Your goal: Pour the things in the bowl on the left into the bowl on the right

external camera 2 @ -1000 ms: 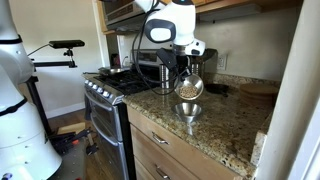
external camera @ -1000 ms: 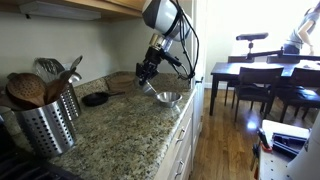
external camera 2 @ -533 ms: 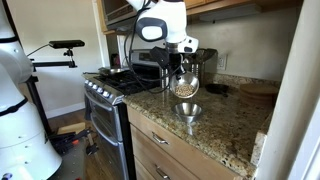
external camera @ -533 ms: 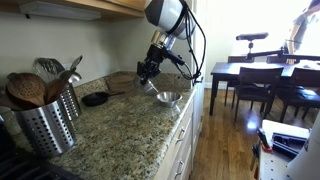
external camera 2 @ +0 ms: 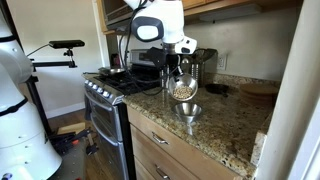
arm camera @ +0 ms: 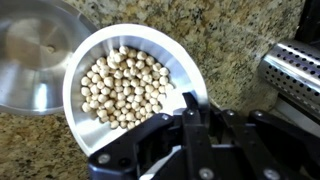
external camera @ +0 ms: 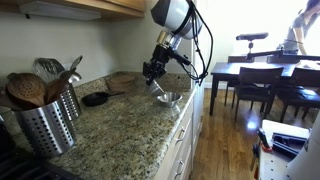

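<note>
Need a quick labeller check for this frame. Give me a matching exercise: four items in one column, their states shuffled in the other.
1. white bowl
2. metal bowl
3. utensil holder
4. gripper

A. empty, on the counter
B. holds wooden spoons
C. clamped on a bowl's rim
D. full of pale round pellets

Pairs: 1-D, 2-A, 3-B, 4-C

1. A perforated stainless-steel utensil holder (external camera: 48, 125) stands on the speckled granite countertop (external camera: 115, 135), holding wooden spoons (external camera: 25, 90).
2. A small black round pan (external camera: 96, 99) lies near a round wooden board (external camera: 124, 79).
3. A dark wooden dining table (external camera: 250, 70) stands well apart.
</note>
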Controlling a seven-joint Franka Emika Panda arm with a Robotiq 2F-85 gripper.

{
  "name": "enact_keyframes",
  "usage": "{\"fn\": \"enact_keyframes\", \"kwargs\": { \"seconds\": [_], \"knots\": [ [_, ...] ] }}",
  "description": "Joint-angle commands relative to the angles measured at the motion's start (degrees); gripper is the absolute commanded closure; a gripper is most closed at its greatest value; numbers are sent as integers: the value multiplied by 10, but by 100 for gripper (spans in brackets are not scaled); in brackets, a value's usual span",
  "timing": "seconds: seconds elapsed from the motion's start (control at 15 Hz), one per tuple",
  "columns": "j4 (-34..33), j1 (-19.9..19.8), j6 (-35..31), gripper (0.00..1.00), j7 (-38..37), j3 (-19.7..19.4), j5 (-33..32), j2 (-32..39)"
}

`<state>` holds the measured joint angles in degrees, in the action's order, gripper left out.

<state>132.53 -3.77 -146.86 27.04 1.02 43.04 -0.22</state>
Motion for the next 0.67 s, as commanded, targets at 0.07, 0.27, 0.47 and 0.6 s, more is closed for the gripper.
{"fn": "enact_keyframes", "kwargs": {
  "seconds": [0.07, 0.27, 0.47, 0.6],
  "knots": [
    [12, 9, -4, 96, -13, -12, -5, -23],
    [9, 10, -4, 96, -11, -11, -1, -20],
    [7, 9, -3, 96, 5, -12, 15, -17],
    [7, 9, -2, 96, 10, -13, 19, -17]
  ]
}}
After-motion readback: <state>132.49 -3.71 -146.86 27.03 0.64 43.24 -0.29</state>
